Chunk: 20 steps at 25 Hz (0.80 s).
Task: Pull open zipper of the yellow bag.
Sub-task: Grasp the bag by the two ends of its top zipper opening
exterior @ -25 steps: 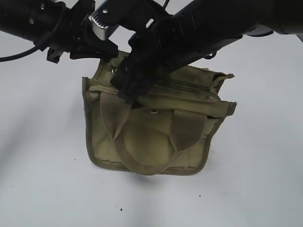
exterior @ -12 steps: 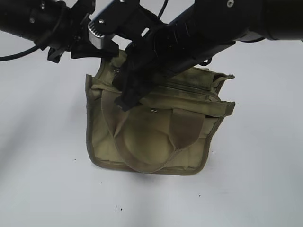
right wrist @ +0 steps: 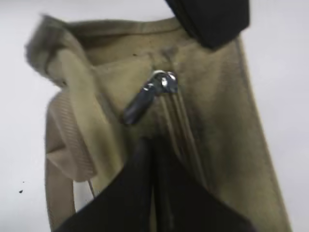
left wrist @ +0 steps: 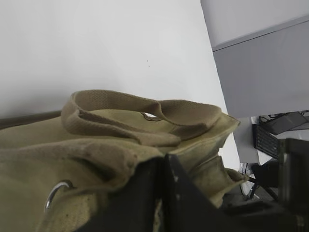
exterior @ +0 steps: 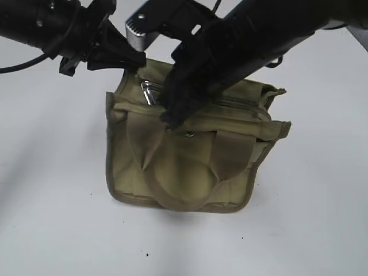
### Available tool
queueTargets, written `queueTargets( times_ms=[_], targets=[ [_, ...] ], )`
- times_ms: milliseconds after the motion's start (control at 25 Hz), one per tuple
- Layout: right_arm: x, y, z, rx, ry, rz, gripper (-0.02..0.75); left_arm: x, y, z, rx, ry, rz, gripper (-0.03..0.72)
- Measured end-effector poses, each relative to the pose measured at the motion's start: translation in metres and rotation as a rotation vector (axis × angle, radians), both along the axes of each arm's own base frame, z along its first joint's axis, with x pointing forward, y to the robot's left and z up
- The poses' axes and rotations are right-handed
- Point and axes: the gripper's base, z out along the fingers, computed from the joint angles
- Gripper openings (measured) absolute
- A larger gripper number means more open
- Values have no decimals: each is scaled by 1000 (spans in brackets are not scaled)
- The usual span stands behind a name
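No writing is showing on the yellow bag [exterior: 190, 167], and both grippers, the left gripper [exterior: 133, 59] at 11 o'clock and the right gripper [exterior: 172, 119], are squeezing together beside its zipper [right wrist: 166, 96].

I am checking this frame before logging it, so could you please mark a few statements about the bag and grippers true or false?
1. The yellow bag stands on a white table. True.
2. The right gripper holds the zipper pull tab. False: its jaws are shut just short of the tab, which lies free.
3. The left gripper is shut at the bag's top edge. True.
4. The bag's handles are red. False: they are olive-yellow.
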Motion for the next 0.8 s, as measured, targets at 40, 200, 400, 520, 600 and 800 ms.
queueTargets(
  times_ms=[40, 200, 400, 520, 600, 800],
  targets=[
    [-1, -2, 5, 1, -5, -3, 2, 0, 0, 0, 0, 0, 0, 10],
    [-4, -7, 17, 42, -7, -35, 2, 0, 0, 0, -1, 2, -3, 10],
    [-3, 0, 21, 128, -24, -77, 194, -1, 0, 0, -1, 3, -5, 10],
    [-3, 8, 17, 154, -32, -80, 318, -1, 0, 0, -1, 4, -8, 10],
    [-2, 13, 10, 152, -13, -85, 342, -1, 0, 0, -2, 4, -8, 10],
    [5, 18, -2, 180, 8, -138, 355, -1, 0, 0, -2, 3, -9, 10]
  ],
)
